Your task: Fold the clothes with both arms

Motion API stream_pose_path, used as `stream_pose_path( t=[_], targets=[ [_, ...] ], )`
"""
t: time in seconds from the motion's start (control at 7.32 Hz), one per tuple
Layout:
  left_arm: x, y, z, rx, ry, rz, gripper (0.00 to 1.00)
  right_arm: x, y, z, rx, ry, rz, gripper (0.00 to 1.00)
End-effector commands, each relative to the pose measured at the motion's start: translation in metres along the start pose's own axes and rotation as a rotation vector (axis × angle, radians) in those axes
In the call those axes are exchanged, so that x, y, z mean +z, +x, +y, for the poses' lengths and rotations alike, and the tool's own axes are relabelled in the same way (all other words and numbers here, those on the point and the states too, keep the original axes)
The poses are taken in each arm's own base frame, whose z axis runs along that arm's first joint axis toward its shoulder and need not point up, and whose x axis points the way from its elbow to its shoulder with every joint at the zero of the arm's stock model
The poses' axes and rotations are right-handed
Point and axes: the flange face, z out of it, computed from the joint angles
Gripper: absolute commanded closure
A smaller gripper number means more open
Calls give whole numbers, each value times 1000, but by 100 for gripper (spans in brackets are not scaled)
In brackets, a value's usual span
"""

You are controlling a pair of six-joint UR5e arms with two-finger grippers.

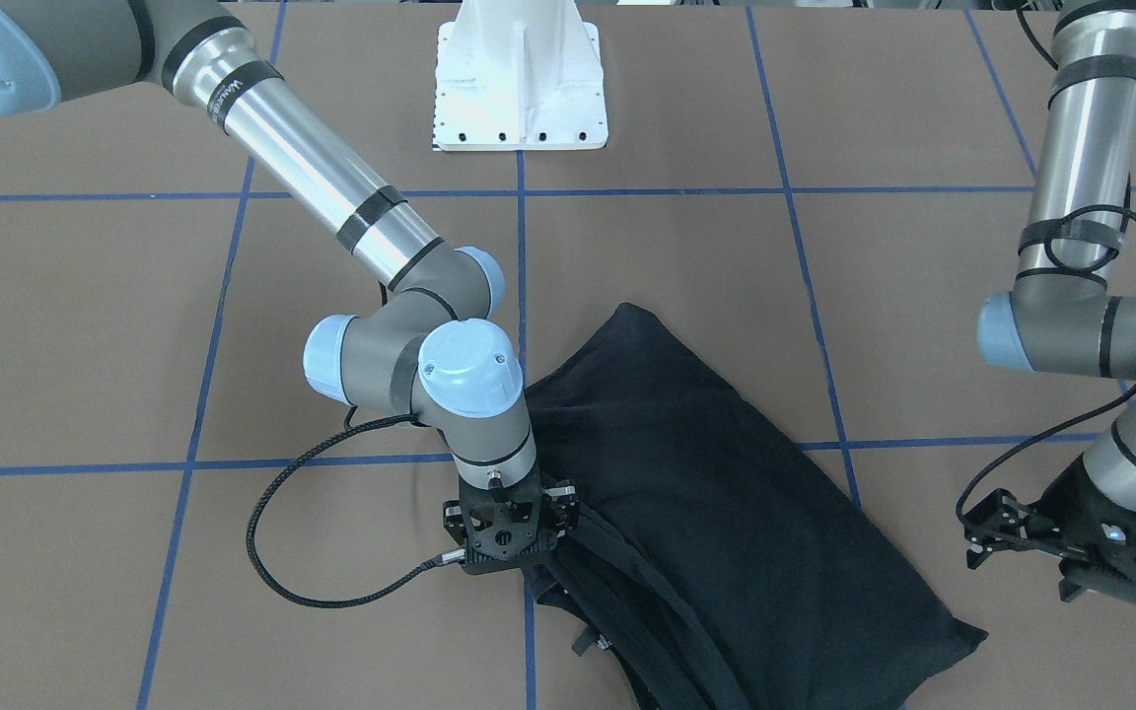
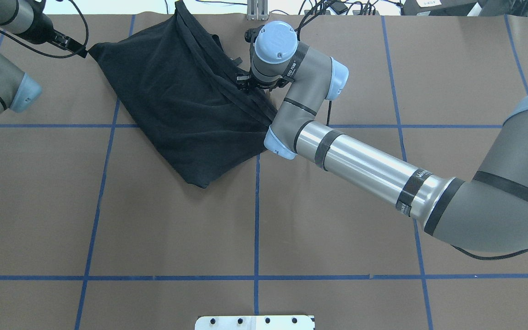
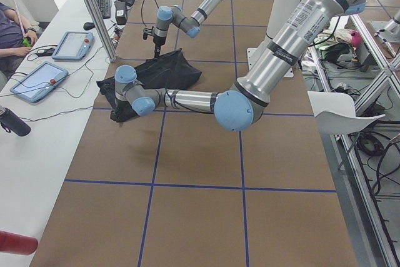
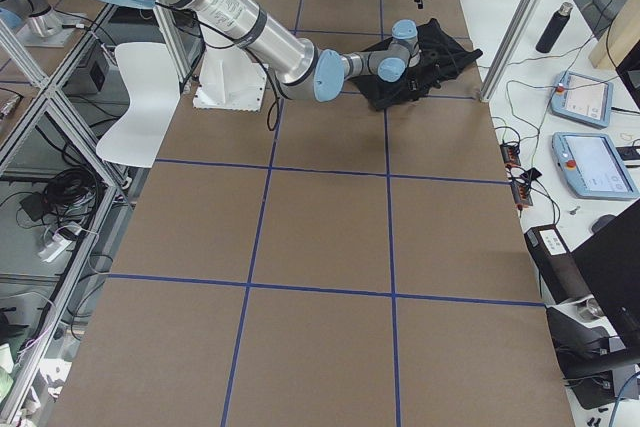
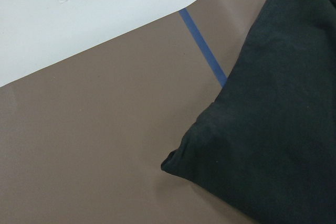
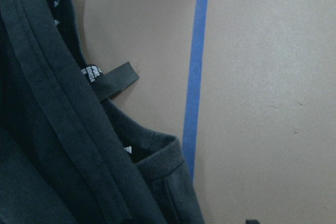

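The black T-shirt (image 1: pixel 726 493) lay heaped between the pincers, right pincer (image 1: pixel 512 552) down on its bunched edge, left pincer (image 2: pixel 75 46) just off a corner, neither grip readable, and a multi-layer pinch could have dragged the heap!

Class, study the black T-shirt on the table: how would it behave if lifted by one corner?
Probably floppy: the T-shirt lies in soft, rumpled layers, so it would droop and unfold. It looks thin, so likely light. Pushed, it would probably bunch up rather than slide whole, as its loose hems already wrinkle.
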Motion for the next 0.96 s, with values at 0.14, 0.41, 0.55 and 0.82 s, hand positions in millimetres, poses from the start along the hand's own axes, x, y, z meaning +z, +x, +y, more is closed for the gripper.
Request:
stream_pose_path(
  t=[0.14, 0.41, 0.55, 0.82],
  targets=[
    [0, 0, 0, 0, 0, 0, 0, 0, -2, 1, -2, -2, -3, 85],
    [0, 0, 0, 0, 0, 0, 0, -3, -6, 0, -3, 1, -7, 100],
    [0, 0, 0, 0, 0, 0, 0, -6, -7, -3, 1, 5, -12, 100],
    [0, 0, 0, -2, 0, 0, 0, -21, -24, 3, 12, 8, -51, 100]
  ],
)
